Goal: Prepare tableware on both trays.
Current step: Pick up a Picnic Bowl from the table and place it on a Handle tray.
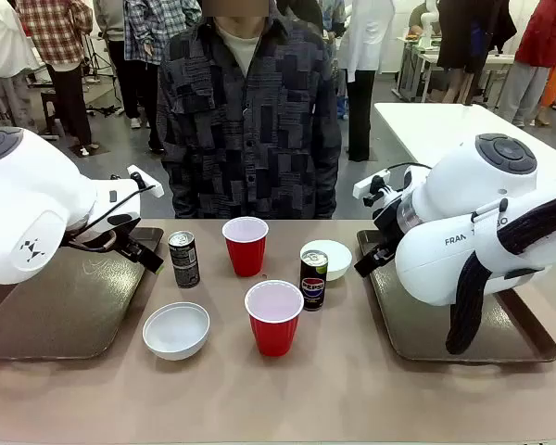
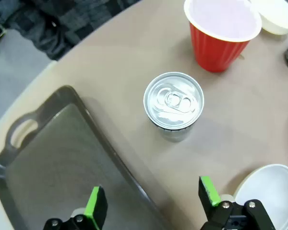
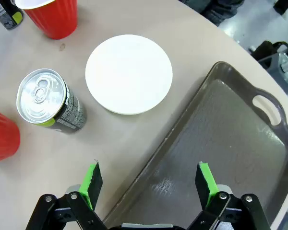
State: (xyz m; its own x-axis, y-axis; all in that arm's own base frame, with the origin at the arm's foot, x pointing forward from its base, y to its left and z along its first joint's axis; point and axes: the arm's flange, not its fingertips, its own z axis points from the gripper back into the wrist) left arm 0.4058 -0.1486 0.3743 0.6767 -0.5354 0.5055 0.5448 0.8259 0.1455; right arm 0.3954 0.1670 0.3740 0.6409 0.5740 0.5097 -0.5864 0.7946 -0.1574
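Note:
Between the trays stand two red cups, one far (image 1: 246,245) and one near (image 1: 273,317). A dark can (image 1: 183,259) stands by the left tray (image 1: 46,315), and a Pepsi can (image 1: 313,279) beside the far white bowl (image 1: 326,259). A second bowl (image 1: 176,330) sits front left. My left gripper (image 2: 152,189) is open and empty above the table, short of the can (image 2: 174,103), over the tray's rim (image 2: 57,158). My right gripper (image 3: 147,167) is open and empty over the right tray's edge (image 3: 221,143), near the bowl (image 3: 128,73) and can (image 3: 48,100).
A person in a dark patterned shirt (image 1: 248,111) stands at the far edge of the table, hands out of sight. Both trays, including the right tray (image 1: 417,324), hold nothing. Another white table (image 1: 445,130) stands behind on the right, with other people farther back.

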